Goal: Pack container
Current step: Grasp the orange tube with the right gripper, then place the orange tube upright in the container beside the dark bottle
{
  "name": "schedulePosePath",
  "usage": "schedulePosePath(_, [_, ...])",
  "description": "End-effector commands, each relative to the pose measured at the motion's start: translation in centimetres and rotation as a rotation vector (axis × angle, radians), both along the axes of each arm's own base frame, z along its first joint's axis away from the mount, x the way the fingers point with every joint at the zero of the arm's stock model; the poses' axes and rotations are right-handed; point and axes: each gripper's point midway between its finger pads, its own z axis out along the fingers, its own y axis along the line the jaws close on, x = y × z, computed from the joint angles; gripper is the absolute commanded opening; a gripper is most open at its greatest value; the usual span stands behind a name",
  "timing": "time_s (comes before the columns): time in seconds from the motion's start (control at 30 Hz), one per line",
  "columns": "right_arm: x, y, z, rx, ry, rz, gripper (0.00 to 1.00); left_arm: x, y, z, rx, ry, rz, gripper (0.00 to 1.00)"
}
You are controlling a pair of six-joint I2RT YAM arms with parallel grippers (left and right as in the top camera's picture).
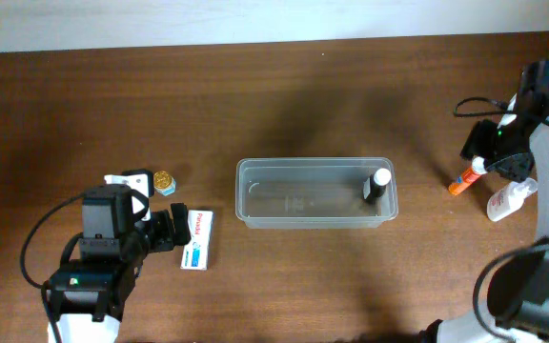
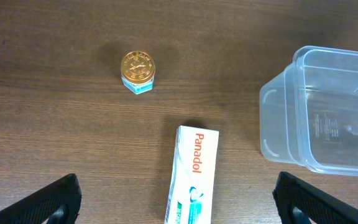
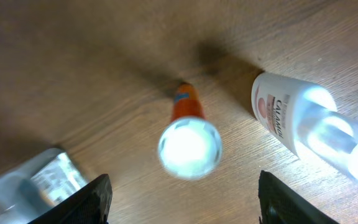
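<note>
Container (image 1: pixel 315 193) at centre of table (image 1: pixel 84 95), one dark bottle (image 1: pixel 377 185) inside | left gripper (image 2: pixel 178 205) jaws spread over Panadol box (image 2: pixel 193 177) | right gripper (image 3: pixel 188 202) jaws spread above orange bottle (image 3: pixel 188 134) | gold-capped jar (image 2: pixel 137 71) and calamine bottle (image 3: pixel 291 118) unpacked | looks early: four items left.

- Table (image 1: pixel 284 86): brown wood grain, matt.
- Container (image 1: pixel 313 224): clear, glossy plastic, smooth.
- Panadol box (image 2: pixel 192 177): smooth printed card.
- Small jar (image 2: pixel 137 70): shiny gold embossed top.
- Calamine bottle (image 3: pixel 284 109): glossy white plastic.
</note>
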Motion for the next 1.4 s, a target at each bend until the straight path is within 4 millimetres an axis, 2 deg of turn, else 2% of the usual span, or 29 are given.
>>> schedulePosePath(0.0, [-0.1, -0.4, -2.8, 0.027, 0.083, 0.008, 0.67, 0.3, -0.1, 0.9, -0.002, -0.021, -0.013, 1.00])
schedulePosePath(0.13, [0.4, -0.6, -5.7, 0.048, 0.141, 0.007, 0.67, 0.3, -0.1, 0.8, -0.002, -0.020, -0.013, 1.00])
schedulePosePath(0.27, [1.1, -1.0, -5.9, 0.032, 0.117, 0.006, 0.47, 0.2, -0.1, 0.8, -0.001, -0.017, -0.013, 1.00])
schedulePosePath(0.33, [1.2, -1.0, -5.9, 0.030, 0.114, 0.007, 0.42, 0.2, -0.1, 0.8, -0.001, -0.017, -0.013, 1.00])
schedulePosePath(0.43, [1.2, -1.0, -5.9, 0.030, 0.114, 0.007, 0.24, 0.2, -0.1, 0.8, -0.001, -0.017, -0.013, 1.00])
schedulePosePath(0.77, [0.5, -0.8, -5.4, 0.037, 0.131, 0.007, 0.13, 0.2, -0.1, 0.8, -0.001, -0.017, -0.013, 1.00])
schedulePosePath(0.87, [0.2, -0.1, -2.5, 0.033, 0.078, 0.017, 0.13, 0.2, -0.1, 0.8, -0.001, -0.017, -0.013, 0.99])
schedulePosePath(0.93, [0.0, 1.0, 0.3, 0.029, 0.025, 0.061, 0.13, 0.2, -0.1, 0.8, -0.001, -0.017, -0.013, 1.00])
schedulePosePath(1.0, [-0.8, 3.3, 3.5, 0.049, -0.037, 0.147, 0.13, 0.2, -0.1, 0.8, -0.001, -0.017, -0.013, 1.00])
schedulePosePath(1.03, [-1.7, 5.1, 5.6, 0.056, -0.072, 0.193, 0.13, 0.2, -0.1, 0.8, -0.001, -0.017, -0.013, 1.00])
schedulePosePath(1.1, [-3.9, 7.9, 8.2, 0.051, -0.100, 0.277, 0.13, 0.2, -0.1, 0.8, -0.001, -0.017, -0.013, 1.00])
schedulePosePath(1.17, [-5.6, 10.6, 9.9, 0.044, -0.127, 0.364, 0.13, 0.2, -0.1, 0.8, -0.001, -0.017, -0.013, 1.00])
schedulePosePath(1.27, [-7.2, 14.5, 11.5, 0.040, -0.171, 0.505, 0.14, 0.2, -0.1, 0.8, -0.001, -0.017, -0.013, 1.00])
schedulePosePath(1.37, [-7.7, 16.2, 11.0, 0.015, -0.154, 0.530, 0.13, 0.2, -0.1, 0.8, -0.001, -0.017, -0.013, 1.00])
